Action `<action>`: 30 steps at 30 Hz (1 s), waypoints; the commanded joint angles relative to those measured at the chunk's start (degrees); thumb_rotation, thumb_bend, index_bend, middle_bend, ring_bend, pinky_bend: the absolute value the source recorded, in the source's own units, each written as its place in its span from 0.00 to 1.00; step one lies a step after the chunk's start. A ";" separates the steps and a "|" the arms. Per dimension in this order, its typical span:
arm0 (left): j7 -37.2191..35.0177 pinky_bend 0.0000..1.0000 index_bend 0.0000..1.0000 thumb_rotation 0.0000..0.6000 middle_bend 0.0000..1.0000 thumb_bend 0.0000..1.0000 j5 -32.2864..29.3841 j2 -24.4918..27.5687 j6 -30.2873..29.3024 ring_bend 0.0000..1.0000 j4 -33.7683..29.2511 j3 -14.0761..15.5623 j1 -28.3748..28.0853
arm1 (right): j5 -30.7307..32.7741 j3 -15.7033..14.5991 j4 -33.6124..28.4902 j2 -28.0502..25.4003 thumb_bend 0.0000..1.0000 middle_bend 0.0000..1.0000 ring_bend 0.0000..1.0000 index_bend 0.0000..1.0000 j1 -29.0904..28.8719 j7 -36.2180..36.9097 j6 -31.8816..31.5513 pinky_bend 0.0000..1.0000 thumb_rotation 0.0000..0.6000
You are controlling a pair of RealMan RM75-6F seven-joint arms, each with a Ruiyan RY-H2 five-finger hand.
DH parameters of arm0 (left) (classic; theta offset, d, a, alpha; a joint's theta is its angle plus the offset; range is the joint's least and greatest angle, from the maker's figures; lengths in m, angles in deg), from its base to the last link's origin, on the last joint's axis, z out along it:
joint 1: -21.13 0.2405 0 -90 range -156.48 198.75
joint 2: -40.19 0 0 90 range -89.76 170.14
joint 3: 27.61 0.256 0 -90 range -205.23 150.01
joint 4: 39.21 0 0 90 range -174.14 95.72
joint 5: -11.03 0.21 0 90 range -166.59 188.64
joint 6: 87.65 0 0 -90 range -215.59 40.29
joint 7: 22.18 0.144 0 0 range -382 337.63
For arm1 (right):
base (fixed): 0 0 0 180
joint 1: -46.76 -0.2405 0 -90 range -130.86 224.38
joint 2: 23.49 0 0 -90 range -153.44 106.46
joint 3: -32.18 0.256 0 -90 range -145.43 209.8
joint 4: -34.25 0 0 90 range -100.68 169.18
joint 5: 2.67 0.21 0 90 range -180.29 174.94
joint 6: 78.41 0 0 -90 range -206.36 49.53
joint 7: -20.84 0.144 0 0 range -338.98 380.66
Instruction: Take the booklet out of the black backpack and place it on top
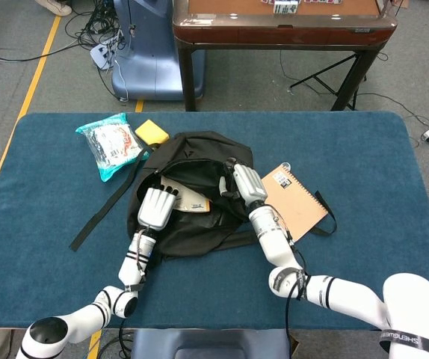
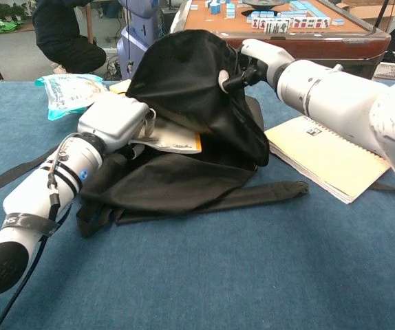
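My right hand (image 2: 252, 60) pinches the upper flap of the black backpack (image 2: 184, 89) and holds it lifted, so that the mouth stays open for my other hand. My left hand (image 2: 115, 122) is at that mouth with its fingers closed on the near edge of the booklet (image 2: 177, 141); the booklet is still inside the mouth, its white and orange corner showing just beyond my left hand, the rest under the raised flap.

The chest view shows the height of the lift: the flap stands up like a hood under my right hand, and the booklet lies inside the mouth, behind the backpack's lower lip. It does not show how far the booklet reaches inside. The head view looks down into the opening, where the booklet (image 1: 192, 200) lies between my two hands, my left hand (image 1: 156, 207) at its near end and my right hand (image 1: 246, 185) at the far rim.

A tan spiral notebook (image 1: 293, 200) lies on the blue worktop (image 1: 364, 164) just beyond my right hand. A snack packet (image 1: 110, 143) and a yellow block (image 1: 151, 133) lie beyond my left hand, past the backpack.
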 commanded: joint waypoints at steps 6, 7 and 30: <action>-7.12 0.63 0.75 1.00 0.78 0.43 3.21 2.88 -4.93 0.62 -2.34 1.40 1.58 | 1.99 0.88 0.61 -1.10 0.63 0.31 0.11 0.63 -0.17 0.31 0.89 0.11 1.00; -8.09 0.63 0.76 1.00 0.78 0.43 3.85 3.80 -5.84 0.63 -3.48 1.83 2.08 | 2.12 0.90 0.69 -1.23 0.63 0.31 0.11 0.63 -0.18 0.37 0.97 0.11 1.00; -16.72 0.64 0.76 1.00 0.79 0.45 7.06 32.23 -18.17 0.63 -45.97 2.27 14.55 | 0.94 -1.98 -0.64 -3.20 0.62 0.29 0.11 0.62 0.99 2.61 4.01 0.10 1.00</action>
